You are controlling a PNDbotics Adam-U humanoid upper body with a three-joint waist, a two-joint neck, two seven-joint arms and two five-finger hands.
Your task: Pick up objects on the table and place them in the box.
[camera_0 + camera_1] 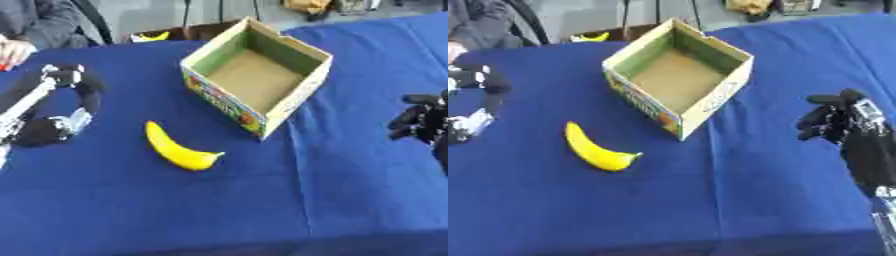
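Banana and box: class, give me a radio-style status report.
Right hand curled, empty; left hand in view. Banana on cloth, beside empty box. Left hand is at the left, not blocking.

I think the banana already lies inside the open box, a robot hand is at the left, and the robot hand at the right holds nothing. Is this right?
Not quite. The banana is not inside the box; it lies on the table in front of it, to the left, and the box is empty, as the left eye view shows. A robot hand is at the left, and the right robot hand holds nothing.
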